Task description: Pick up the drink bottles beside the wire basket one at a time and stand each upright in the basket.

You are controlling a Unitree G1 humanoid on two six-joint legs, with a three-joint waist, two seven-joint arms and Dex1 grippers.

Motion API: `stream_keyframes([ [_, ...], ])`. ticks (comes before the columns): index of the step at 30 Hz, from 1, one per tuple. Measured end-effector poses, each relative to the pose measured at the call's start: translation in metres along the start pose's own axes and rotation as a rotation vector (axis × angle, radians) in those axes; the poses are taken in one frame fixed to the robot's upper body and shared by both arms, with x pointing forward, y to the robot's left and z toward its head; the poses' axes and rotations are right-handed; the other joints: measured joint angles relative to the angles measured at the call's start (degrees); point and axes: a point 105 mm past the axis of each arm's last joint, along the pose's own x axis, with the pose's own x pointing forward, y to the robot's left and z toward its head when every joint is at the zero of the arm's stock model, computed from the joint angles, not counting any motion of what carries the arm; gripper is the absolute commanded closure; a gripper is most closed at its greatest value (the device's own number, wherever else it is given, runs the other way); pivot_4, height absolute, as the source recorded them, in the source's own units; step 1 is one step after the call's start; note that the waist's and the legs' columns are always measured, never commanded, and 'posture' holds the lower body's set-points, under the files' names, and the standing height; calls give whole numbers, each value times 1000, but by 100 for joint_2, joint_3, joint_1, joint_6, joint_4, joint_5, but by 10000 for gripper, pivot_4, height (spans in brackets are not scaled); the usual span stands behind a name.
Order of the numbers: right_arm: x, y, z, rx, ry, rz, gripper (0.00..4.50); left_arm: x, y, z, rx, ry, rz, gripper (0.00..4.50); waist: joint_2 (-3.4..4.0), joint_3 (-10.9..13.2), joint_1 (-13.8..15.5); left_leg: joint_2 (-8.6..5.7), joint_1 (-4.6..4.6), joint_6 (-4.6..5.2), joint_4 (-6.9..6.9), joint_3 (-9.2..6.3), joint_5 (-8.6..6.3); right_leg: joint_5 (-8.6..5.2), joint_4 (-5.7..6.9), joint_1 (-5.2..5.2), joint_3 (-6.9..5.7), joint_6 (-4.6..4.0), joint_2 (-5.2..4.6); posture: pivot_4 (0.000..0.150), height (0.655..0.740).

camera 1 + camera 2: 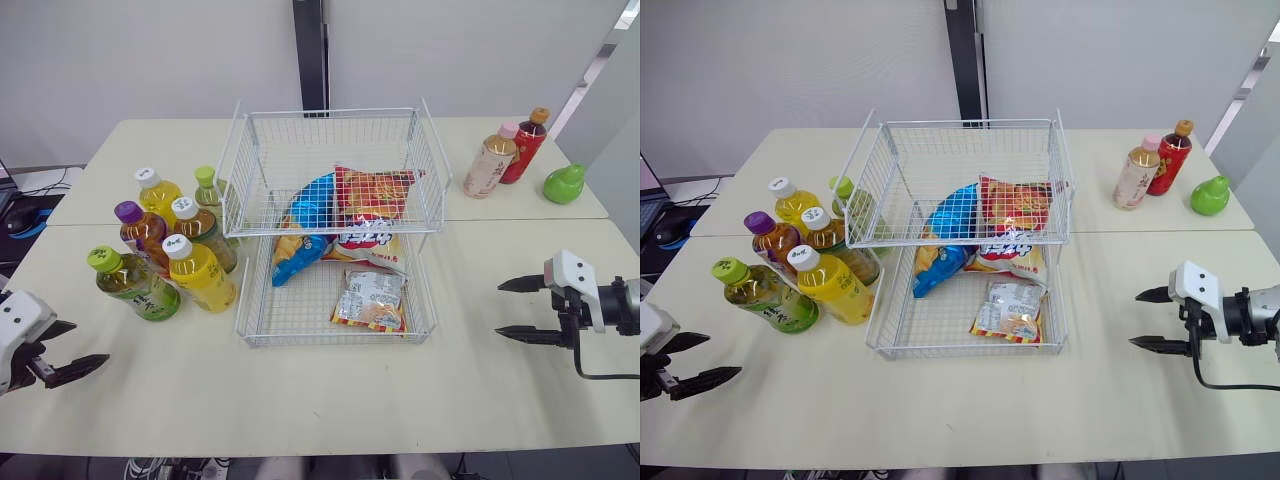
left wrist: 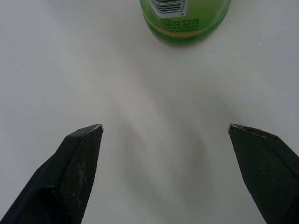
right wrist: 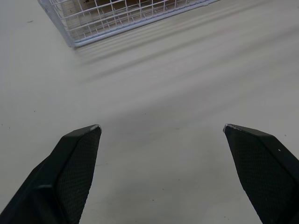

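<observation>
Stereo head views and both wrist views, read from the near edge of the table [image 1: 300,405] to the far edge.

**Near left:** the left gripper [image 1: 90,340] hovers low over bare table, fingers spread wide and holding nothing. Its wrist view looks straight at the base of the green-capped bottle [image 1: 135,283]. This is the nearest of the cluster and probably the easiest first pick.

**Near right:** the right gripper [image 1: 499,310] is likewise spread and empty. It points toward the wire basket [image 1: 300,341] from well clear of its right side, where it blocks no approach.

**Middle:** the basket holds only snack packets [image 1: 370,300], so no bottle has been placed yet. The bare mesh at its near left corner looks like the likeliest spot for a standing bottle.

**Left of the basket:** six bottles stand upright, packed close together.
- The yellow bottle [image 1: 200,275] is just beside the basket's left wall.
- Behind it are the purple-capped bottle [image 1: 142,232] and a white-capped tea bottle [image 1: 200,228].
- Farther back are a second yellow bottle [image 1: 158,193] and a small green-capped bottle [image 1: 207,188].

Packed this tightly, an inner bottle would be hard to grasp before the outer ones are removed.

**Far right:** a pink-capped bottle [image 1: 490,160] and a red bottle [image 1: 525,145] stand touching. A green pear-shaped object [image 1: 563,183] lies near them.
</observation>
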Motion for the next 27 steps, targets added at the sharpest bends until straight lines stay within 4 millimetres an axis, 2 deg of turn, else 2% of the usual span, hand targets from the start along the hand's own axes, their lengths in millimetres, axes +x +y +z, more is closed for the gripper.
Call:
stream_keyframes([
  [17, -3, -9, -5, 46, -26, -69, 0, -9, -4, 10, -139, -130, -68, 408, 0, 0, -3, 1, 1, 0, 1, 1, 0, 0, 1, 0, 1, 0, 3, 1500, 7400],
  [27, -6, -14, -1, 36, -36, -95, 0, -14, -2, 12, -157, -153, -51, 408, 0, 0, -3, 2, 0, 0, 1, 1, 0, 1, 1, 0, 1, 0, 2, 1500, 7400],
])
